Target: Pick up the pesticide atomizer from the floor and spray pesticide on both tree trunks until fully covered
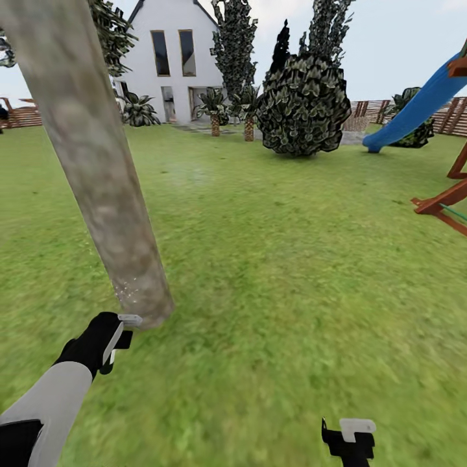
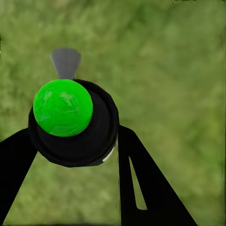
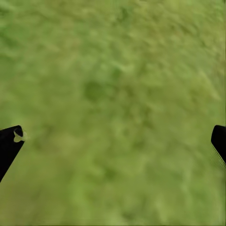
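Left pincer [image 2: 77,141] is grasping the pesticide atomizer [image 2: 70,120], misting the tree trunk [image 1: 97,168] base; sweeping upward should cover it; right pincer [image 3: 113,141] is hanging released.

- Tree trunk [image 1: 97,175] just ahead of the left gripper [image 1: 120,334]: mottled beige-grey, pale flecks low down.
- Atomizer [image 2: 70,122] between its fingers: black body, bright green cap, grey nozzle.
- Lawn [image 1: 279,259]: blotchy green.
- Slide [image 1: 421,104], far off: blue.
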Tool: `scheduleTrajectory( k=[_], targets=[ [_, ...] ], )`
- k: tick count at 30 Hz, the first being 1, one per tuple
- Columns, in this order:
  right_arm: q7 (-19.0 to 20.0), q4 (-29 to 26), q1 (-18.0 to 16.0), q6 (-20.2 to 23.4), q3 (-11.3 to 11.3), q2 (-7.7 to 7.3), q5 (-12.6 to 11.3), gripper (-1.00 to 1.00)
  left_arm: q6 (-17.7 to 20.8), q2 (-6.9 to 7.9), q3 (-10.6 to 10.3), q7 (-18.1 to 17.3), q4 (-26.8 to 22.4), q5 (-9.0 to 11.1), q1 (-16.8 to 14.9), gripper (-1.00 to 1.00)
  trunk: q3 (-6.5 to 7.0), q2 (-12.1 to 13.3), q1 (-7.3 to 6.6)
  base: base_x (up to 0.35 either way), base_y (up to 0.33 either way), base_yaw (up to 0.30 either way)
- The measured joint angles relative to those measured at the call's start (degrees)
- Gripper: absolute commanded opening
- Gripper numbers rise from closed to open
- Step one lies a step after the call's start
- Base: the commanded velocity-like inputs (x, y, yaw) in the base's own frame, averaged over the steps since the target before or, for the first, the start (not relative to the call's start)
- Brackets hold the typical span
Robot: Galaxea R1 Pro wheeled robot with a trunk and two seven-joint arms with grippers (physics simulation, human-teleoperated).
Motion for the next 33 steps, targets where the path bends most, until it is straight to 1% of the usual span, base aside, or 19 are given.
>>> scheduleTrajectory(
  k=[7,9,11,12,14,15,16,17,18,19,20,22,24,26,27,28,30,31,33],
  targets=[
    [-0.07,-0.05,0.0,-0.03,-0.05,-0.04,-0.01,1.0,-2.73,-0.18,0.05,-0.77,-0.94,0.44,-0.28,-1.0,0.0,0.0,0.01,0.08,-0.088,0.27],
    [-0.07,-0.07,0.0,-0.04,-0.1,-0.09,-0.01,1.0,-2.76,-0.38,-0.38,-1.51,-1.69,0.25,-0.9,-1.0,0.0,0.0,0.01,0.002,-0.001,0.27],
    [-0.07,-0.07,-0.01,-0.06,-0.1,-0.08,-0.01,1.0,-2.72,-0.22,-0.64,-3.95,-1.9,0.12,-1.11,-1.0,0.0,0.0,0.01,0.001,0.0,0.269],
    [-0.07,-0.07,0.0,-0.08,-0.1,-0.06,-0.01,1.0,-2.54,0.0,-1.16,-6.76,-2.29,-0.04,-1.68,-1.0,0.0,0.0,0.01,0.0,0.0,0.27],
    [-0.07,-0.07,0.0,-0.09,-0.11,-0.11,-0.01,1.0,-2.24,0.68,-4.45,-12.49,-2.63,-1.79,-4.6,-1.0,0.01,0.0,0.01,0.0,0.0,0.269],
    [-0.07,-0.07,0.0,-0.09,-0.11,-0.12,-0.01,1.0,-2.13,0.83,-7.32,-15.55,-2.7,-2.8,-5.38,-1.0,0.0,0.0,0.01,0.0,0.0,0.26],
    [-0.07,-0.11,0.0,-0.09,-0.11,-0.12,-0.01,1.0,-2.04,1.0,-10.0,-18.99,-2.74,-4.5,-6.58,-1.0,0.01,0.0,0.01,0.0,0.0,0.139],
    [-0.07,-0.14,0.0,-0.09,-0.1,-0.12,-0.01,1.0,-2.08,1.91,-11.03,-22.48,-2.71,-6.53,-8.28,-1.0,0.01,0.0,0.01,0.0,0.0,0.029],
    [-0.07,-0.15,0.0,-0.1,-0.1,-0.25,-0.01,1.0,-2.15,4.09,-11.43,-27.08,-2.73,-7.39,-9.38,-1.0,0.01,0.0,0.01,0.0,0.0,0.015],
    [-0.07,-0.15,0.0,-0.09,-0.11,-0.3,0.0,1.0,-2.25,5.12,-11.52,-29.0,-2.74,-7.59,-9.54,-1.0,0.0,0.0,0.01,0.0,0.0,0.003],
    [-0.07,-0.15,0.01,-0.03,-0.1,-0.36,-0.01,1.0,-2.45,6.4,-11.71,-32.38,-2.85,-7.31,-9.67,-1.0,0.0,0.0,0.01,0.0,0.0,0.002],
    [-0.08,-0.16,0.01,-0.01,-0.09,-0.39,0.0,1.0,-2.41,6.56,-12.4,-33.56,-3.63,-7.05,-10.26,-1.0,0.0,0.0,0.01,0.0,0.0,0.0],
    [-0.08,-0.16,0.01,-0.01,-0.11,-0.39,0.0,1.0,-2.12,6.8,-14.25,-34.68,-4.11,-7.1,-13.09,-1.0,0.01,0.0,0.01,0.0,0.0,0.0],
    [-0.08,-0.16,0.01,0.0,-0.14,-0.39,0.0,1.0,-2.12,8.13,-15.38,-37.79,-4.14,-7.96,-14.51,-1.0,0.0,0.0,0.01,0.0,0.0,0.0],
    [-0.08,-0.16,0.01,0.0,-0.14,-0.39,0.0,1.0,-2.13,9.0,-15.97,-39.74,-4.14,-9.5,-14.73,-1.0,0.0,0.0,0.01,0.0,0.0,0.0],
    [-0.08,-0.16,0.01,0.0,-0.12,-0.39,0.0,1.0,-1.99,9.56,-17.48,-43.65,-4.19,-12.51,-14.67,-1.0,0.0,0.0,0.01,0.0,0.0,0.0],
    [-0.08,-0.16,0.01,0.0,-0.11,-0.39,0.0,1.0,-2.27,9.82,-18.51,-48.87,-4.31,-16.07,-14.21,-1.0,0.0,0.0,0.01,0.0,0.0,0.0],
    [-0.08,-0.16,0.01,0.0,-0.1,-0.39,0.0,1.0,-2.54,10.09,-18.6,-50.16,-4.23,-17.16,-14.1,-1.0,0.0,0.0,0.01,0.0,0.0,0.0],
    [-0.08,-0.16,0.01,0.0,-0.09,-0.39,0.0,1.0,-2.91,11.67,-18.63,-51.37,-4.26,-18.18,-14.07,-1.0,0.0,0.0,0.01,0.0,0.0,0.0]
  ],
)
